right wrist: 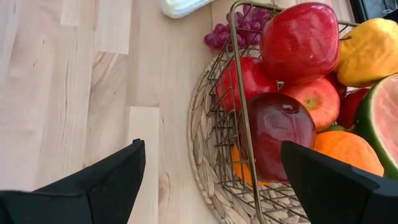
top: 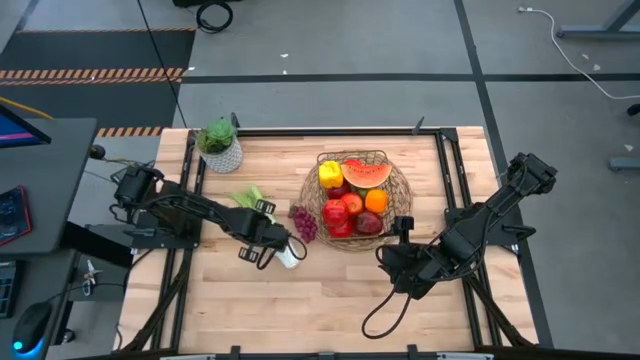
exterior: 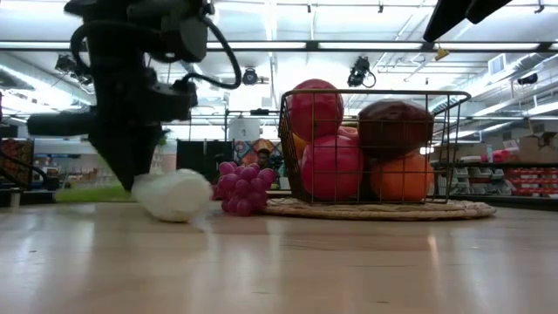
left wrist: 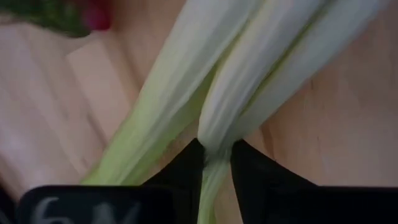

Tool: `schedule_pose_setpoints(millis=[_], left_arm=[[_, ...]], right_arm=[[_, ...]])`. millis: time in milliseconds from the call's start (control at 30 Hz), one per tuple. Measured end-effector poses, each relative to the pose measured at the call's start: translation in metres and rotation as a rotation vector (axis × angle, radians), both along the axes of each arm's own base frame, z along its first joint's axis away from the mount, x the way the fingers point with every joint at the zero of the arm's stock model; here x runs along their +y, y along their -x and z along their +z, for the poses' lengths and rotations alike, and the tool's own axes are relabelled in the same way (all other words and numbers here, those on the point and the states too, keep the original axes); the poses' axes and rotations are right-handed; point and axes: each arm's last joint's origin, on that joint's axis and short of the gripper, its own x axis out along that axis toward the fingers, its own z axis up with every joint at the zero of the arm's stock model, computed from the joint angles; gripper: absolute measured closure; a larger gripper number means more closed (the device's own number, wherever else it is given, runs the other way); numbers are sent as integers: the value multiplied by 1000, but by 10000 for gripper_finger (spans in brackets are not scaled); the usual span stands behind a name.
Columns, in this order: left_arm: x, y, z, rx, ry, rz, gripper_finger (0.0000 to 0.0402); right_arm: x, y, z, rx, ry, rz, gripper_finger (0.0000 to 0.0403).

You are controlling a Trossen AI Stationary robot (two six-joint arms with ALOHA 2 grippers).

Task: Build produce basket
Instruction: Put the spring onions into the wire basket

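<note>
The wire basket [top: 392, 190] stands on a woven mat mid-table, holding red apples [right wrist: 298, 37], an orange [right wrist: 348, 152], a yellow pepper [top: 329, 173] and a watermelon slice [top: 366, 173]. Purple grapes [top: 303, 222] lie on the table at the basket's left. The leek [top: 250, 196] lies slanted left of the grapes, its white end [exterior: 174, 194] on the wood. My left gripper [top: 264, 236] is over the leek's middle, shut on it. My right gripper [top: 392, 262] hangs open in the air near the basket's near right side. My left gripper pinches a narrow pale-green strand of the leek [left wrist: 214, 163] between its two fingers [left wrist: 183, 171], about midway along the stalk. It comes from above, slanting down. The leek lies on the table, its white end [top: 290, 256] resting on the wood.
A small white pot with a green plant [top: 220, 146] stands at the far left of the table. The black frame rails [top: 455, 160] run along the table's sides. Bare wood [top: 320, 300] lies in front of the basket toward the near edge.
</note>
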Motion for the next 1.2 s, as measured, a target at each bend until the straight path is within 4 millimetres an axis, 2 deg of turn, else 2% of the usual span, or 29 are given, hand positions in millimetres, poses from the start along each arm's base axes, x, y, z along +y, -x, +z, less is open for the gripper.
schedule_pose_setpoints(millis=[267,467,667,833,1000,1200], left_arm=[[-5,-12,46,7,-3,91,328],[-17,-16,93,-81,26,109,332],[-29,-7,149,-375,138,107,329],[-34,-7,183,-675,258,76,327],[-34,-18,199,-864,293,26,327],[-26,-34,194,-1032,312,7,326]], right_arm=[[-5,8,10,-15,-18,8,27],[-9,21,26,-72,-46,32,27],[-14,41,47,-186,-47,41,27],[-21,50,58,-297,5,-4,27],[-22,49,60,-386,61,-49,27],[-11,38,49,-494,168,19,27]])
